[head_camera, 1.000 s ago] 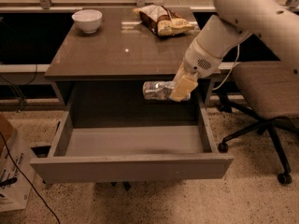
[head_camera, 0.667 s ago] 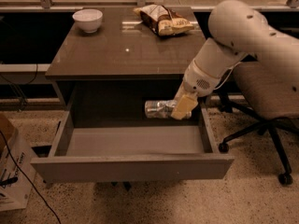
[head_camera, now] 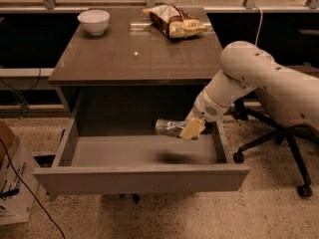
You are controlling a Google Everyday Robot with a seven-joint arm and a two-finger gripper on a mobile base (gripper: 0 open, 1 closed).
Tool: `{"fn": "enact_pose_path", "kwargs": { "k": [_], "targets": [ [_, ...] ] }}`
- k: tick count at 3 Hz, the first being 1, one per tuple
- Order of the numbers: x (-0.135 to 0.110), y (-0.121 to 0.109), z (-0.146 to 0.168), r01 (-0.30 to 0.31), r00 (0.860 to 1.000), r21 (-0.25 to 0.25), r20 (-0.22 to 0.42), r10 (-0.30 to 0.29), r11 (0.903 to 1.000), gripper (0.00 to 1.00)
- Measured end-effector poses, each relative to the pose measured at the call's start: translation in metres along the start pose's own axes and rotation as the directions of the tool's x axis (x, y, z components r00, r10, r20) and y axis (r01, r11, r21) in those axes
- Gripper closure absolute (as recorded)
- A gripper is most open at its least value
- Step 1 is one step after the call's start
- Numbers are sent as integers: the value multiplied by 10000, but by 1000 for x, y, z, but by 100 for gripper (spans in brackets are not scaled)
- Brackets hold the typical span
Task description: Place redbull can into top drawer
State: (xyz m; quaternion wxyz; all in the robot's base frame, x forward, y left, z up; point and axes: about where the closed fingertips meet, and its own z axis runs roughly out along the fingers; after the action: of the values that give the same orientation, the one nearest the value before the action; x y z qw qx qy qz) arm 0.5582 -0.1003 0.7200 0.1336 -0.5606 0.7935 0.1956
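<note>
The redbull can (head_camera: 168,127) is a slim shiny silver can, held on its side. My gripper (head_camera: 188,129) is shut on its right end, with a pale fingertip (head_camera: 191,129) over it. The can hangs just above the floor of the open top drawer (head_camera: 142,178), over the drawer's back right part, and casts a shadow below. The drawer is a wide shallow grey tray pulled out from under the brown table (head_camera: 134,51). My white arm (head_camera: 249,78) reaches in from the right.
A white bowl (head_camera: 94,21) stands at the table's back left. A crinkled brown-and-yellow snack bag (head_camera: 174,21) lies at the back right. A brown-grey office chair (head_camera: 271,143) with black legs stands right of the drawer. A cardboard box (head_camera: 12,178) sits on the floor at left.
My gripper has moved down with the can, from level with the table's underside to just above the drawer's floor. The arm has swung lower and closer to the drawer.
</note>
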Motion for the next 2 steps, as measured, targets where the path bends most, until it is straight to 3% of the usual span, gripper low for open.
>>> {"fn": "enact_pose_path", "kwargs": {
  "k": [2],
  "targets": [
    [19, -35, 46, -1359, 9856, -72, 1009, 1359, 9907, 58]
  ]
}}
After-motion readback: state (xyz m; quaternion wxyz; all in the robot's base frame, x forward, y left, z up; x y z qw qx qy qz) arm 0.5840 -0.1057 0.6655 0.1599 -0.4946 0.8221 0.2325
